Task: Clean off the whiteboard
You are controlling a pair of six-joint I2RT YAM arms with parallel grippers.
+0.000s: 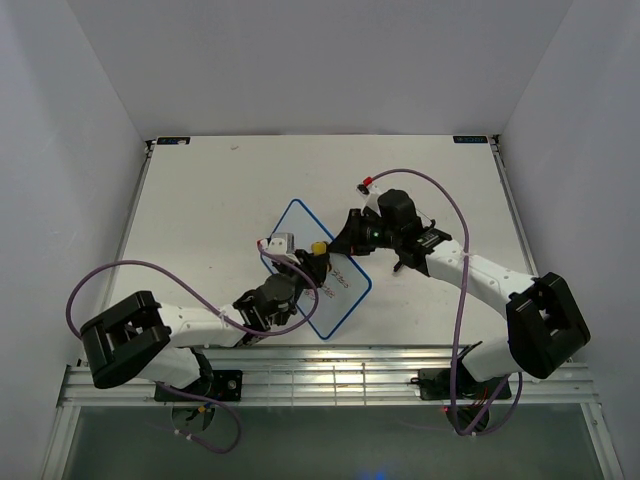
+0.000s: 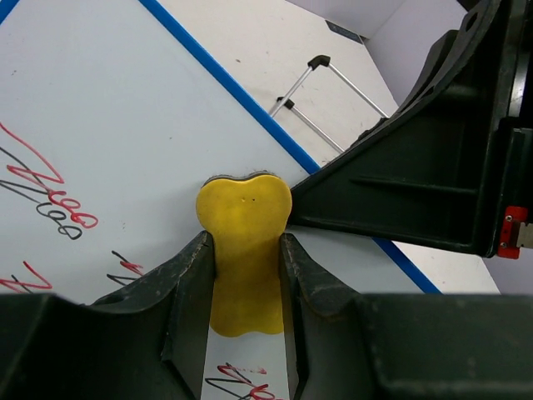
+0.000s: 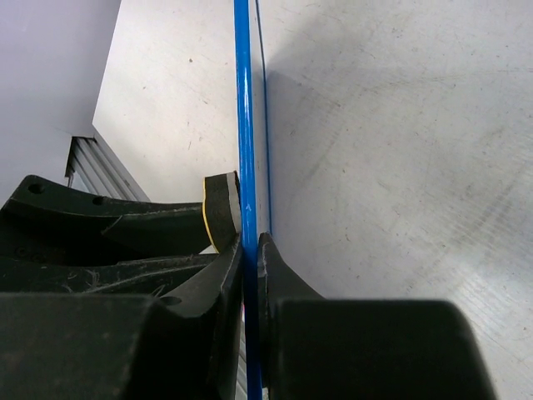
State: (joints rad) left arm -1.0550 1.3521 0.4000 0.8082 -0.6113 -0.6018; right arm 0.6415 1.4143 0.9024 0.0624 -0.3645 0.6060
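Observation:
The whiteboard [image 1: 322,285] with its blue frame is held tilted above the table, red and black scribbles on its face [image 2: 50,200]. My left gripper [image 1: 312,262] is shut on the yellow peanut-shaped eraser [image 2: 243,250], pressed on the board near its right edge. My right gripper [image 1: 345,243] is shut on the board's blue frame [image 3: 246,167], seen edge-on between its jaws. The eraser's dark pad [image 3: 221,212] touches the board just left of the frame in the right wrist view.
The white table [image 1: 220,190] has side walls around it. A slatted metal rail [image 1: 330,375] runs along the near edge by the arm bases. Purple cables [image 1: 120,275] loop off both arms. Two thin metal legs [image 2: 333,92] lie beyond the board.

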